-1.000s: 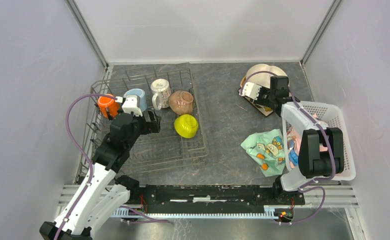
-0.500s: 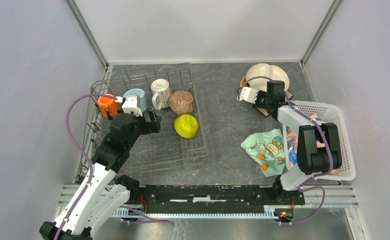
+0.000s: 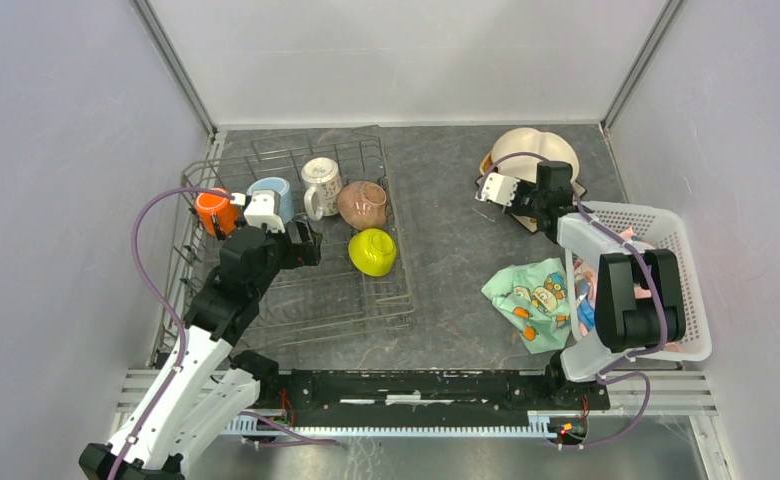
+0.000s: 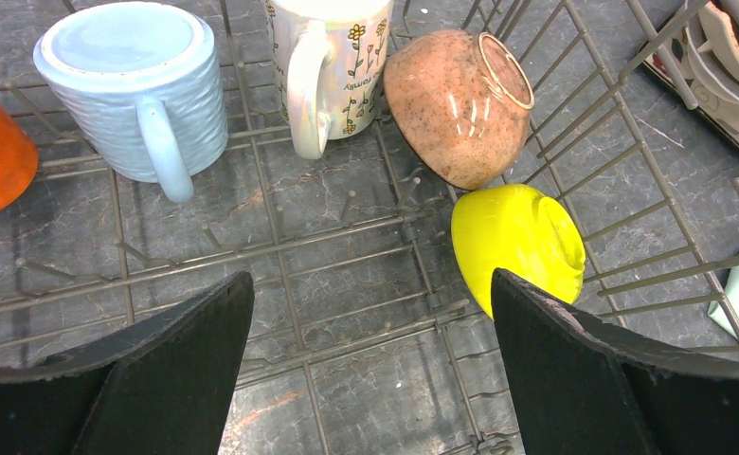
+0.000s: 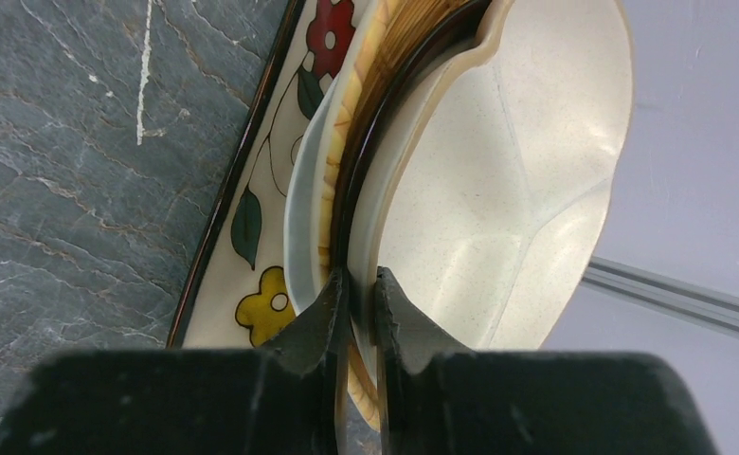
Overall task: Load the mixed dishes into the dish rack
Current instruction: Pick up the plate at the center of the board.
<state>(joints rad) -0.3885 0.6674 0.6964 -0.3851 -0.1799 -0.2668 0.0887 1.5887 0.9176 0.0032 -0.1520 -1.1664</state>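
You're looking at a robot lab test cell, not a real kitchen. Tells: plain pale panel walls on 3 sides, aluminium frame posts in the back corners, left arm and right arm bolted to a metal rail at the bench edge, and purple cables looping loose. The kitchenware reads as props: dish rack, mugs, cream three-section plate, white basket, cloth.
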